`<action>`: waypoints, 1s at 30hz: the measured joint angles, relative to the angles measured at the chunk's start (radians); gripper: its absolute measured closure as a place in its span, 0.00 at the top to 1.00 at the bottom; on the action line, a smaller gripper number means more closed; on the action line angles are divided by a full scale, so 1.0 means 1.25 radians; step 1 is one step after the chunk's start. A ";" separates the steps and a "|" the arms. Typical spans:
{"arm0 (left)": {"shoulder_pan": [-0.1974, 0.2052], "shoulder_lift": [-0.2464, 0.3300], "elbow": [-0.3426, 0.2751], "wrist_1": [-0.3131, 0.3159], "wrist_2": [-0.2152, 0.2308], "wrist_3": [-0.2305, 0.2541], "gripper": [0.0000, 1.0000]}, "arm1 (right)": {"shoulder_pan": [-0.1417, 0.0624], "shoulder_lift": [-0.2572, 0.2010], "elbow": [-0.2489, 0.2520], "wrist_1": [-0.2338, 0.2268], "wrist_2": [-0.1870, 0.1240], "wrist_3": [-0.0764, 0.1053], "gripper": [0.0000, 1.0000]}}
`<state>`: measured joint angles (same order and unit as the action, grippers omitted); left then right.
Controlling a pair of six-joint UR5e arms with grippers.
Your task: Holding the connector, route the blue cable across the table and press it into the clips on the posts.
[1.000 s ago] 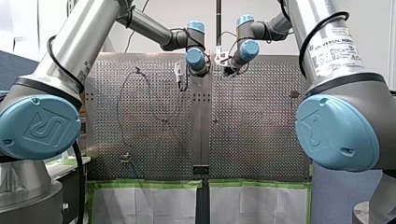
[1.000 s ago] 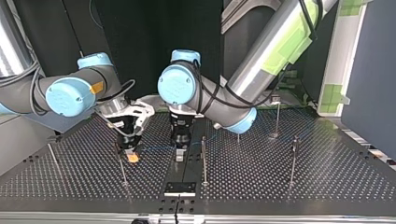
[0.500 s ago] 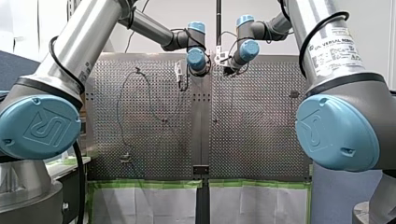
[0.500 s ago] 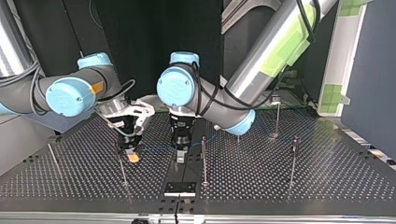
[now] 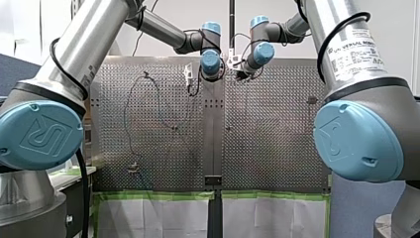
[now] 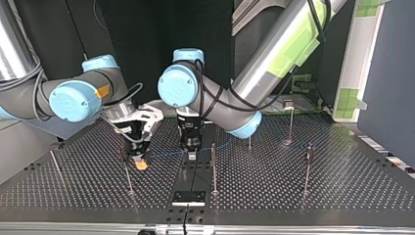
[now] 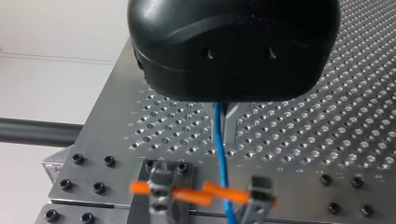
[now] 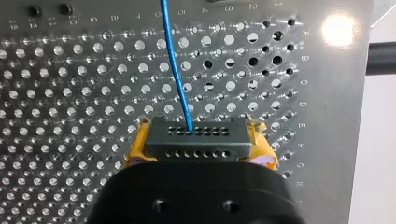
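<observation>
Left arm (image 6: pixel 210 95) has shifted — blue cable (image 7: pixel 220 140) runs between its fingers (image 7: pixel 235 122).

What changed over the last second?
My left arm's wrist swung toward the top view's left, and my left gripper rose slightly there, with the blue cable between its fingers. My right gripper stayed put, clamped on the connector. The posts are unmoved.

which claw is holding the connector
My right claw, the yellow-padded one, grips the grey connector; my left claw pinches only the blue cable.
</observation>
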<state>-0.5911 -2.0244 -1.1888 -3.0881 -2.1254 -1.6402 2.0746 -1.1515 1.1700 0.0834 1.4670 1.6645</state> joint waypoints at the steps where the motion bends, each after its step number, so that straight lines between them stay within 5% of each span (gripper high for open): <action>1: -0.002 0.000 -0.002 -0.001 -0.003 0.000 0.00 | 0.000 0.000 0.000 0.000 0.000 0.000 0.00; 9: -0.016 0.000 -0.047 0.025 -0.023 -0.010 0.00 | 0.005 -0.001 0.005 0.003 -0.001 0.000 0.00; 21: -0.047 0.001 -0.129 0.070 -0.067 -0.048 0.00 | 0.005 -0.012 0.071 0.000 0.000 -0.012 0.00; 30: -0.050 0.000 -0.186 0.123 -0.043 -0.061 0.00 | 0.000 -0.017 0.131 -0.009 0.011 -0.030 0.00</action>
<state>-0.6541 -2.0238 -1.4209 -2.9347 -2.1792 -1.7163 2.0748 -1.1723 1.3334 0.0727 1.4804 1.6267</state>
